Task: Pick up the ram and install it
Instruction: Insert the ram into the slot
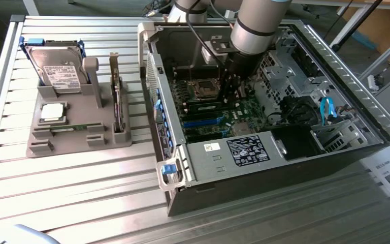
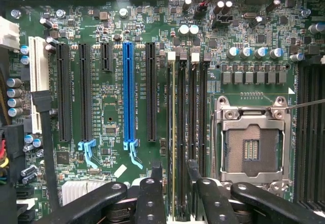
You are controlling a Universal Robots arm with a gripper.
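Slat table (image 1: 79, 178) w/ open PC case (image 1: 263, 183) | tool (image 2: 174, 178) spread, astride seated ram (image 2: 173, 132) | gap each side

Readable text: none.
- Hard drive (image 1: 60, 72), beside the computer case (image 1: 263, 185): white label, print illegible.
- Power supply (image 1: 239, 152), inside the case: black label, illegible.
- Motherboard (image 2: 114, 150), inside the case: white slot lettering, illegible.
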